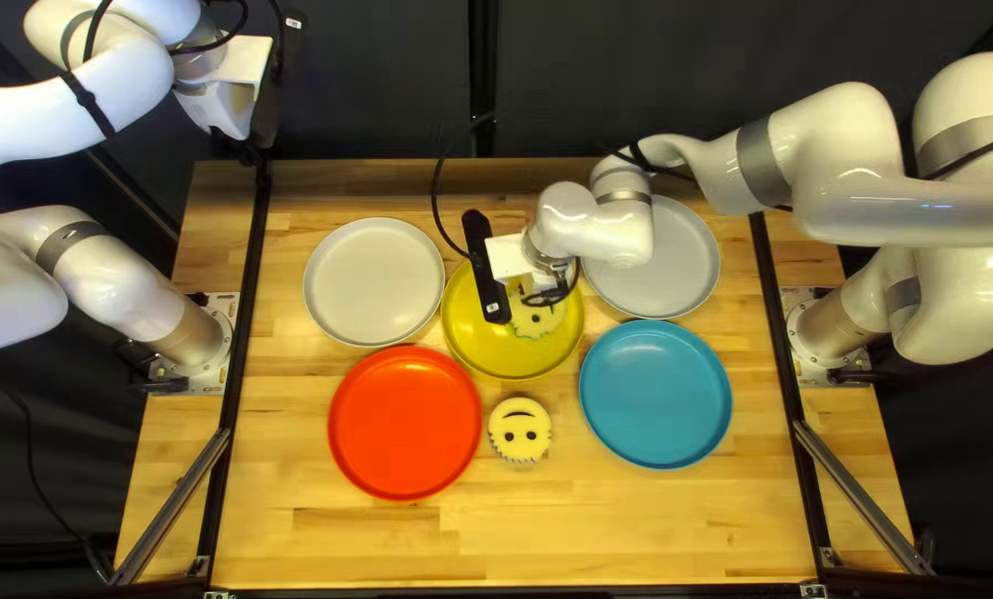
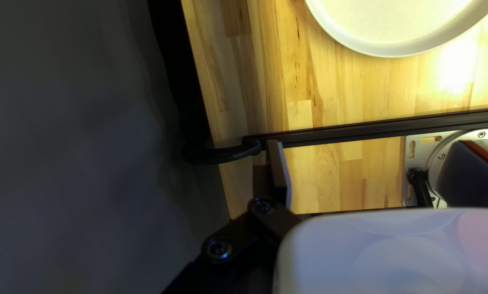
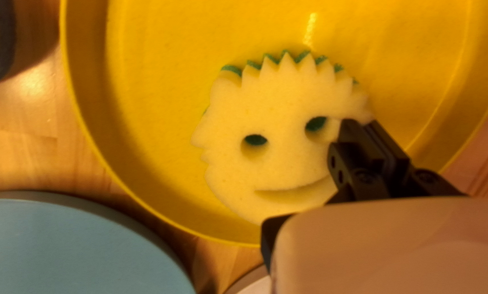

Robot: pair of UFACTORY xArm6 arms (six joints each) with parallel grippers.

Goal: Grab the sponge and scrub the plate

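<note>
bright glare: table (image 2: 455,71) | dim: curtain (image 1: 385,89) | glint: yellow plate (image 3: 156,109)

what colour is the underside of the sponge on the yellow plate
The sponge is green underneath, clearest at its spiky edge in the right wrist view.

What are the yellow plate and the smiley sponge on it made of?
The sponge looks like matte, soft foam; green peeking out under its zigzag hair may be a scrubby layer. The yellow plate seems smooth, slightly shiny plastic: one even colour with a small glare streak. Painted metal is possible too.
</note>
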